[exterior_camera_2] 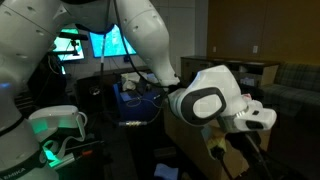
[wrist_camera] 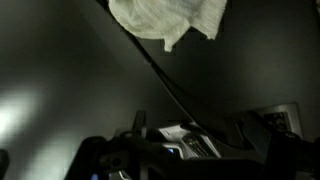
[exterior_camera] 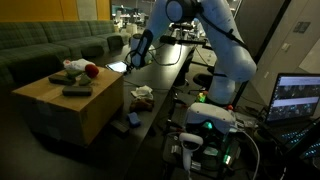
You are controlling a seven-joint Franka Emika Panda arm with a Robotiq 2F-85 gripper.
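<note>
My gripper (exterior_camera: 138, 50) is dark and hangs at the end of the white arm, over the black table (exterior_camera: 165, 75) beside a cardboard box. In the wrist view, the two dark fingers of the gripper (wrist_camera: 185, 152) stand apart at the bottom with nothing between them. A white crumpled cloth (wrist_camera: 170, 18) lies at the top of that view, and a black cable (wrist_camera: 165, 75) runs across the dark surface. A grey remote-like object (wrist_camera: 192, 146) shows low between the fingers. In an exterior view the arm's wrist (exterior_camera_2: 215, 100) fills part of the frame and hides the fingers.
On the box lie a red object (exterior_camera: 90, 70), a dark remote (exterior_camera: 76, 91) and a pale bundle (exterior_camera: 72, 68). Crumpled paper (exterior_camera: 142, 93) lies beside it. A green couch (exterior_camera: 50, 45) stands behind. Lit monitors (exterior_camera: 298, 97) (exterior_camera_2: 100, 42) and cables surround the robot base (exterior_camera: 205, 125).
</note>
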